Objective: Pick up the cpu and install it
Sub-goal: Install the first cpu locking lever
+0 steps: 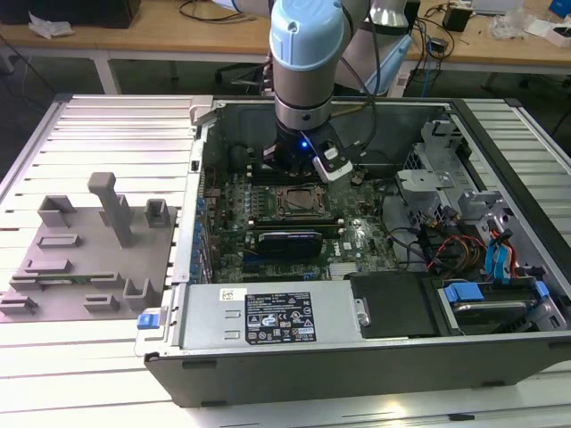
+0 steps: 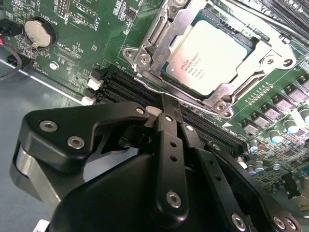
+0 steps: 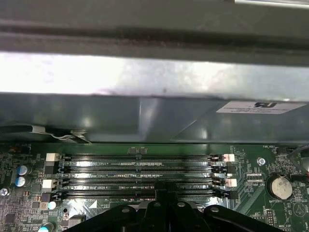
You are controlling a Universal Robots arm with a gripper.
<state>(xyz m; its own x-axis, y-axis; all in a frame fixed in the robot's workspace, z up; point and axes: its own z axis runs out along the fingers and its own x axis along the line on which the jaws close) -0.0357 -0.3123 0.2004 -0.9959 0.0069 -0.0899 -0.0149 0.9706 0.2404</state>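
Vertically, claw (image 2: 166, 108) just beside seated cpu (image 2: 210, 55).

In the second wrist view, the gripper (image 2: 166, 108) linkage hides the memory slots (image 2: 126, 88) at 6 o'clock of the cpu (image 2: 208, 55); fingertip contact undeterminable; coin cell (image 3: 279, 187) fully in frame

Pale ribbed table (image 1: 98, 357) of long slats, grey moulded tray (image 1: 80, 267) with upright posts lying on it toward the exterior view's left, open computer case (image 1: 375, 348) lying on it just beside the tray, toward the right
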